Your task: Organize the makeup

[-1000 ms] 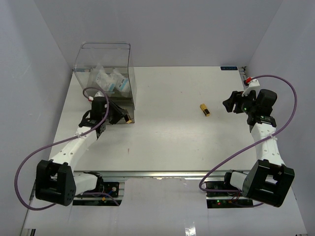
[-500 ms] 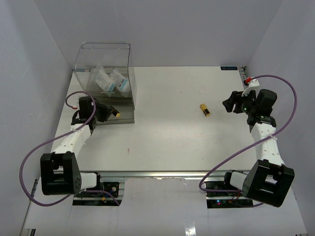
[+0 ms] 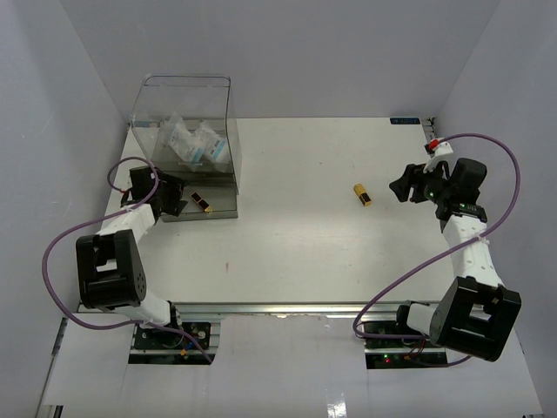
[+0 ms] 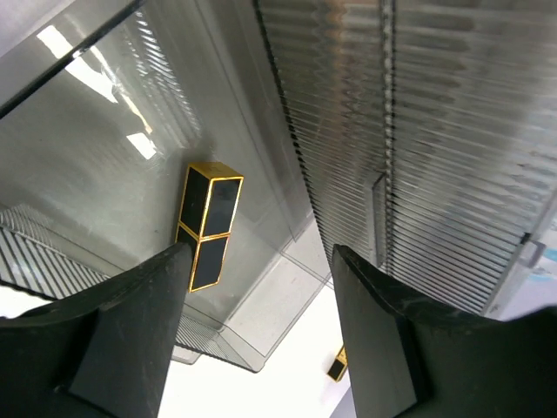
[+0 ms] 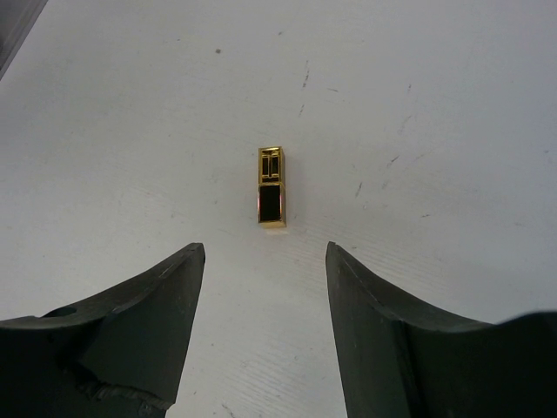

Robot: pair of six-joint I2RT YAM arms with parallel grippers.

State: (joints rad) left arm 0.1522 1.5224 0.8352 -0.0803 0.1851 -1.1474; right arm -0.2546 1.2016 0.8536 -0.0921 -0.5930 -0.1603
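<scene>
right tool point(image 5: 265, 252) wide open, empty. the gold tube point(image 5: 271, 187) lies on the surface point(image 5: 435, 104) at its 12 o'clock, long axis pointing straight away. left tool point(image 4: 261, 254), also open and empty, is well apart, at the clear box point(image 4: 435, 131).

The left gripper point(image 3: 177, 198) sits just beside the near edge of the clear box point(image 3: 186, 80), jaws spread and empty, while the right gripper point(image 3: 403, 185) hovers well apart from it, likewise spread.
</scene>
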